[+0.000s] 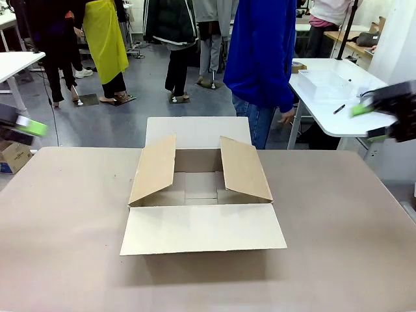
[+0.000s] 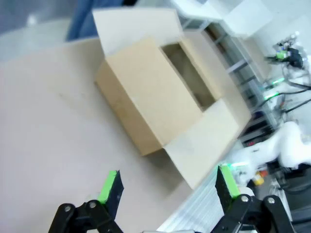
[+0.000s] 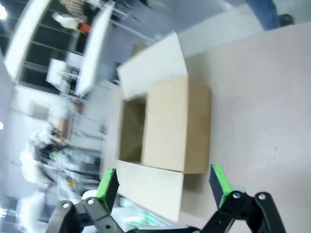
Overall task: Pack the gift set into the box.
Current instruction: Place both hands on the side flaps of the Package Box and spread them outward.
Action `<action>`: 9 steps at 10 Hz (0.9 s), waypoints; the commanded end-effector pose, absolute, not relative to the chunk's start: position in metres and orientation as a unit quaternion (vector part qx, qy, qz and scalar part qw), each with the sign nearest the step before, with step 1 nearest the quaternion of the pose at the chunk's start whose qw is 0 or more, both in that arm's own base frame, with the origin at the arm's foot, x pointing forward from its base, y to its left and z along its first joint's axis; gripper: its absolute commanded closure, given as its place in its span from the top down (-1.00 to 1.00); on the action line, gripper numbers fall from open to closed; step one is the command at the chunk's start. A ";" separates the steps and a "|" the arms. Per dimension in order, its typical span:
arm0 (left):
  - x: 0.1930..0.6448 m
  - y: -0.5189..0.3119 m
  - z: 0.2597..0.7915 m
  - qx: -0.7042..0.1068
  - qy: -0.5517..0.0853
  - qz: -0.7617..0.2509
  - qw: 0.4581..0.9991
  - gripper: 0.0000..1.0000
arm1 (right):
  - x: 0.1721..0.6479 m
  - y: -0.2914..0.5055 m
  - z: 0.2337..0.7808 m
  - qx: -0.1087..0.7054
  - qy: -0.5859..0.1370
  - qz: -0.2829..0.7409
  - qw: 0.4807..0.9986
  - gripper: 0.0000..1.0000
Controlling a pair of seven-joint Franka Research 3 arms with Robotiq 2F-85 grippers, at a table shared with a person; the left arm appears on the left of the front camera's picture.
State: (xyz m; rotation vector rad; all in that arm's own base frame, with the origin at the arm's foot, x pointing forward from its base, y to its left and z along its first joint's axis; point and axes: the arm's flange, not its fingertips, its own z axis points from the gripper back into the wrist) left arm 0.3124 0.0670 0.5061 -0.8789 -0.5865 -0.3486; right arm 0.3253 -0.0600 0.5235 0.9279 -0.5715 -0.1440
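Box point(image 1: 201, 188): middle of the table point(image 1: 65, 247) in the front view. All four flaps are open, the near flap lying flat toward the bottom of the frame, the side flaps leaning inward.
Front view alone: bare cardboard floor between the side flaps; person in a blue top point(image 1: 263, 52) behind the far flap, upper middle.
Left end effector point(image 2: 167, 187): left wrist view, bottom edge, fingers spread wide, nothing between them.
Right end effector point(image 3: 163, 187): right wrist view, bottom edge, likewise wide and empty.
Hard to read: the floor under the leaning flaps is hidden; both wrist views are blurred; the front view cuts both end effectors at the frame edges.
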 end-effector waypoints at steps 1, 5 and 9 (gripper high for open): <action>0.290 0.145 0.426 -0.649 -0.276 0.052 0.707 1.00 | 0.272 -0.120 0.459 0.565 -0.302 -0.129 0.757 1.00; 0.273 0.193 0.403 -0.592 -0.287 0.010 0.753 1.00 | 0.282 -0.199 0.469 0.603 -0.310 -0.195 0.709 1.00; 0.273 0.193 0.403 -0.592 -0.287 0.010 0.753 1.00 | 0.282 -0.199 0.469 0.603 -0.310 -0.195 0.709 1.00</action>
